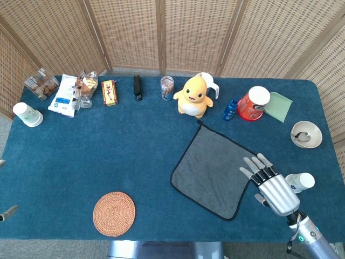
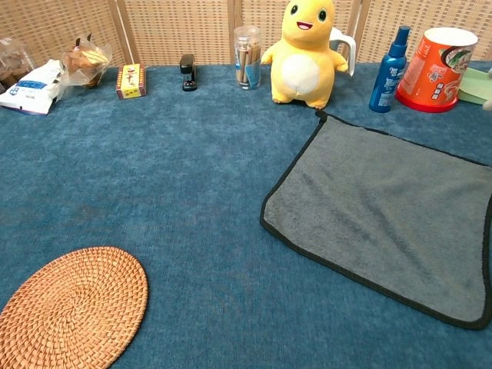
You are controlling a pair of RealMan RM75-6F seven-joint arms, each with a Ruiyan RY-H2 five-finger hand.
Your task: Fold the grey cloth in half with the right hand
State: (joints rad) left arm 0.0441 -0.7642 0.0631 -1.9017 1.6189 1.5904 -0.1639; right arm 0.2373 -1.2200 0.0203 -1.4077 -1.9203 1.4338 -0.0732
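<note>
The grey cloth (image 1: 215, 169) with a black hem lies flat and unfolded on the blue table, right of centre; the chest view shows the cloth (image 2: 384, 204) spread wide, with no hand on it. My right hand (image 1: 270, 185) hovers at the cloth's right corner, back upward, fingers stretched toward the cloth and apart, holding nothing. Only two grey fingertips of my left hand show at the left edge of the head view; the rest of the left hand is out of sight.
A yellow plush duck (image 1: 193, 96) stands just beyond the cloth's far corner, with a blue spray bottle (image 1: 230, 109) and red cup (image 1: 253, 102) beside it. A small white cup (image 1: 302, 182) lies by my right hand. A woven coaster (image 1: 114, 213) sits front left.
</note>
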